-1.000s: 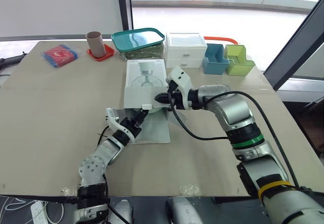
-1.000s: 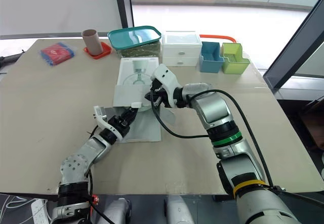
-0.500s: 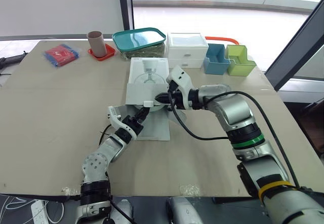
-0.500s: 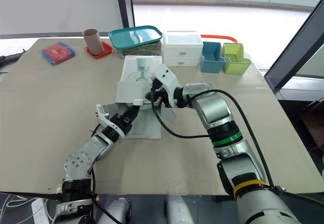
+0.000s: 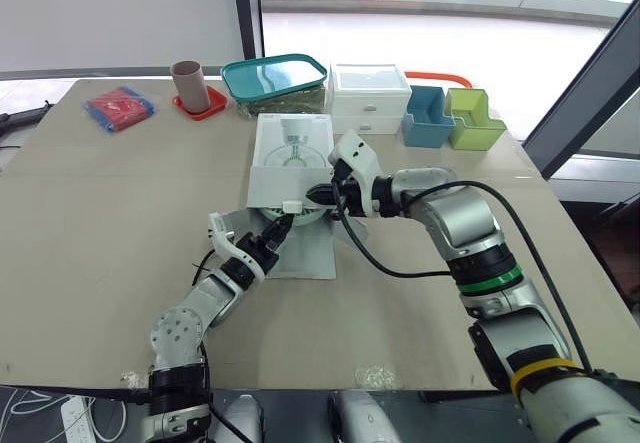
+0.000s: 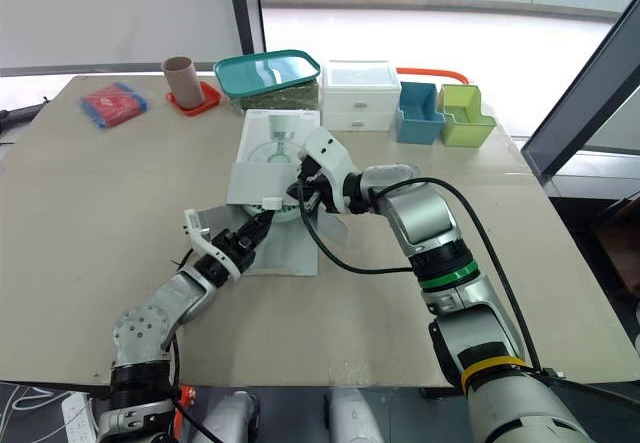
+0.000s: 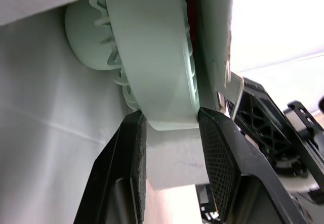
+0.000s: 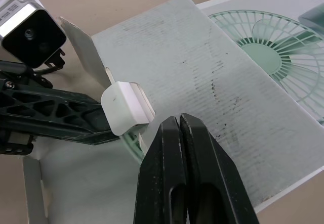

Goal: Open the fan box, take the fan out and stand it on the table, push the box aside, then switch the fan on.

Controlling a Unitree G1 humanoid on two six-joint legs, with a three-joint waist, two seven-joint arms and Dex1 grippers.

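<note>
The white fan box [image 5: 292, 153] lies flat at the table's middle, its printed fan picture facing up and its front end open. A long flap [image 5: 308, 254] rests on the table in front of the opening. The pale green fan [image 7: 152, 57] pokes out of that opening. My left gripper [image 5: 277, 229] reaches in from the front, and its fingers [image 7: 134, 133] sit on either side of the fan's rim. My right gripper [image 5: 316, 194] is shut and rests on the box's top panel at its front edge, beside a small white tab [image 8: 126, 107].
Along the back stand a brown cup on a red coaster [image 5: 190, 85], a teal-lidded container [image 5: 274, 81], white drawers [image 5: 368, 98], a blue bin [image 5: 427, 116] and a green bin [image 5: 472, 118]. A red and blue packet [image 5: 119, 107] lies at the back left.
The camera has barely shifted. My left gripper has closed a little at the box mouth and now holds the fan rim. The right gripper stays put.
</note>
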